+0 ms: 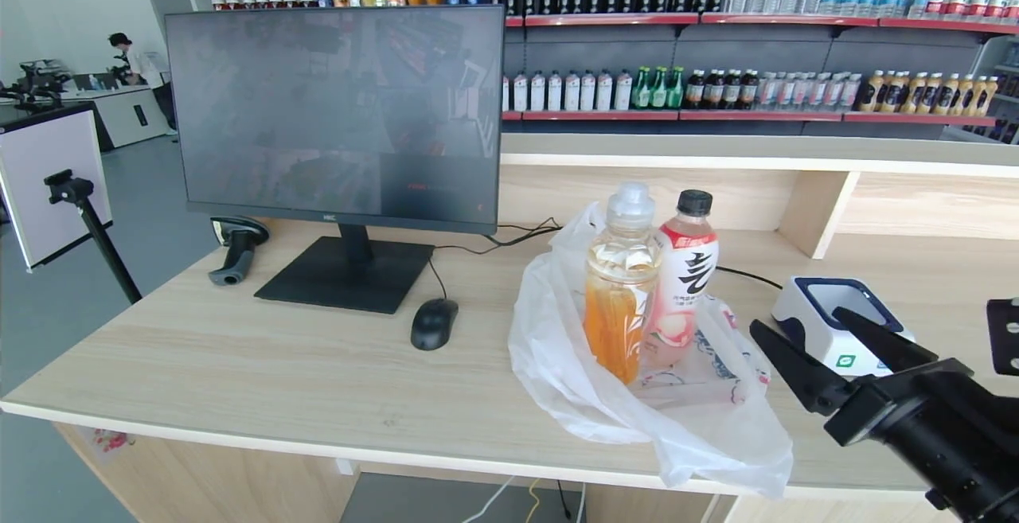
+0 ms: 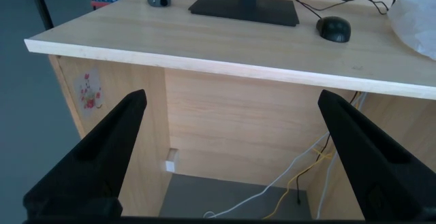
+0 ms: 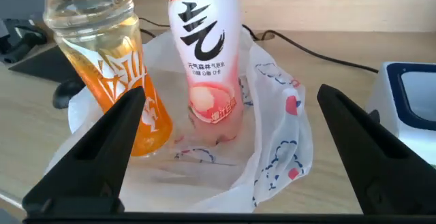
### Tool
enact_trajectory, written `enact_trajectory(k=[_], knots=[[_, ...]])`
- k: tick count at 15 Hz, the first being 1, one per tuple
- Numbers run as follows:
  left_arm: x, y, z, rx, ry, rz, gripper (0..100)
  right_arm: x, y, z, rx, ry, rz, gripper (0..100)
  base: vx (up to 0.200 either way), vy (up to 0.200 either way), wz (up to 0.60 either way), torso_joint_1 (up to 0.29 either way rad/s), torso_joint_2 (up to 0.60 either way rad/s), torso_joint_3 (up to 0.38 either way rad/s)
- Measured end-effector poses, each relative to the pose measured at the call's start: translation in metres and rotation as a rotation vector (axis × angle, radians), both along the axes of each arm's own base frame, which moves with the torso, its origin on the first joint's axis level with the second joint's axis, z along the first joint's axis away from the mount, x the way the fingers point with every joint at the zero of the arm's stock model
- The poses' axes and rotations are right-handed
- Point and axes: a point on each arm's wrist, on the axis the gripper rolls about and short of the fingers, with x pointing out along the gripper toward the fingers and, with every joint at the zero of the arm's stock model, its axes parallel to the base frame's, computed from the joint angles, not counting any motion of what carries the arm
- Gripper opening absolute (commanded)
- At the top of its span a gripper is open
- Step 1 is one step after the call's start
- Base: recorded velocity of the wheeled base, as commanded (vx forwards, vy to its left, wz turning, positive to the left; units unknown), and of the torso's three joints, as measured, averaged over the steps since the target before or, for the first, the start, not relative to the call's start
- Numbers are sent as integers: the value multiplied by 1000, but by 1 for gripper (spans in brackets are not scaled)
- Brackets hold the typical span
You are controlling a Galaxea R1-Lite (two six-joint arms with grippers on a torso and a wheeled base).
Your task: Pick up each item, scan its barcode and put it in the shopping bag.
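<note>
Wooden worktop (image 1: 239, 364) is carrying a white shopping bag (image 1: 573, 380); 2 bottles are standing upright in it, an orange drink (image 1: 619, 300) next to a pink drink (image 1: 686, 284); the right gripper (image 1: 796, 318) is hovering just beside the bag, near the barcode scanner (image 1: 844, 360), jaws spread wide; the left gripper (image 2: 231, 94) is hanging below the worktop's edge, jaws also wide.

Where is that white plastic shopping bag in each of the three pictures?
Head view: shopping bag right of centre on the counter, around the pink bottle.
Left wrist view: a white corner of it, past the mouse.
Right wrist view: close ahead, spread under the pink bottle.
Shared landmark: the wooden counter.
</note>
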Motion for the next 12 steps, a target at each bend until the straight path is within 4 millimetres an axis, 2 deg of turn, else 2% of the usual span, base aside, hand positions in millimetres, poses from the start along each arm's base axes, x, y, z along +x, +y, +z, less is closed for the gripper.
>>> enact_trajectory(k=[3,5,8,12], knots=[[0,0,0,0,0,0,100,-21,-10,19,59,-102,4,100,0,0,0,0,0,0],[0,0,0,0,0,0,100,-33,-17,18,44,-65,1,100,0,0,0,0,0,0],[0,0,0,-2,0,0,100,-63,-33,4,-54,74,16,100,0,0,0,0,0,0],[0,0,0,-3,0,1,100,-127,-67,-29,-195,134,133,100,0,0,0,0,0,0]])
